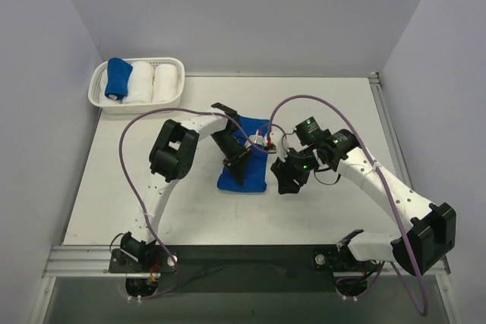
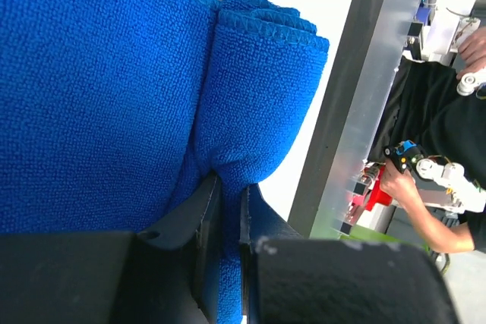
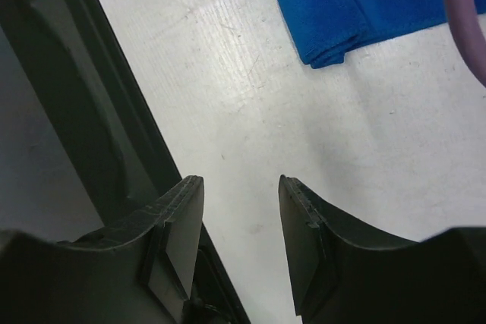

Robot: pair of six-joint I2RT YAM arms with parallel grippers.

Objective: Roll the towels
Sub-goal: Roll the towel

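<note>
A royal-blue towel [image 1: 247, 180] lies in the middle of the table, its near end doubled over into a thick fold [image 2: 262, 89]. My left gripper [image 1: 241, 158] sits on top of it and is shut on a pinch of this cloth [image 2: 230, 187]. Just right of the towel, my right gripper [image 1: 285, 180] hovers over bare table with its jaws open and nothing between them [image 3: 241, 187]. The right wrist view shows a towel corner [image 3: 342, 13] ahead of the fingers. A second blue towel [image 1: 118, 78], rolled, stands in the basket.
A white basket [image 1: 102, 102] at the back left holds the blue roll and two white towel rolls [image 1: 140, 81]. The dark front rail of the table [image 3: 99, 111] runs just left of the right fingers in the right wrist view. Purple cables arc over both arms.
</note>
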